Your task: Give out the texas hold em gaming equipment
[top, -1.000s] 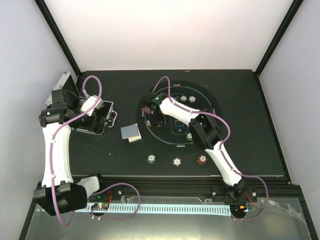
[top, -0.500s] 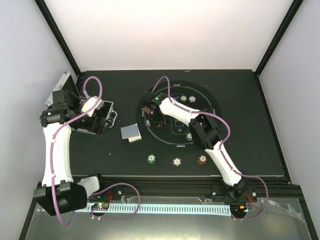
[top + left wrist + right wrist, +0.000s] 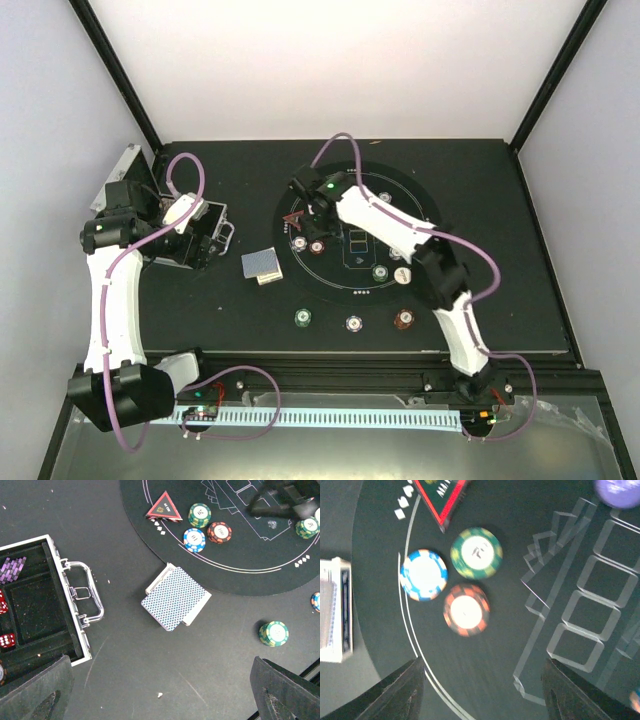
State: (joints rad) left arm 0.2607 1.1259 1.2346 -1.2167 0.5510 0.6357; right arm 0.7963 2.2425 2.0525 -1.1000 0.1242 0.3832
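Note:
At the left edge of the round black mat (image 3: 355, 290) a green chip (image 3: 476, 552), a blue chip (image 3: 423, 575) and a red chip (image 3: 466, 610) lie close together below the red triangle marker (image 3: 440, 495). My right gripper (image 3: 482, 690) hovers open just past them with nothing between its fingers. The blue-backed deck of cards (image 3: 175, 597) lies on the table left of the mat. My left gripper (image 3: 160, 695) stands open and empty over bare table beside the deck. A purple button (image 3: 620, 490) lies farther in on the mat.
The open silver case (image 3: 75, 605) sits at the left with purple chips (image 3: 12, 570) and red dice (image 3: 5, 640) inside. Three chips (image 3: 354, 323) lie in a row off the mat's near edge. More chips (image 3: 380, 272) rest on the mat.
My right gripper has opened wider and drawn back toward the far side of the mat, uncovering the chips by the triangle. The left arm has not moved.

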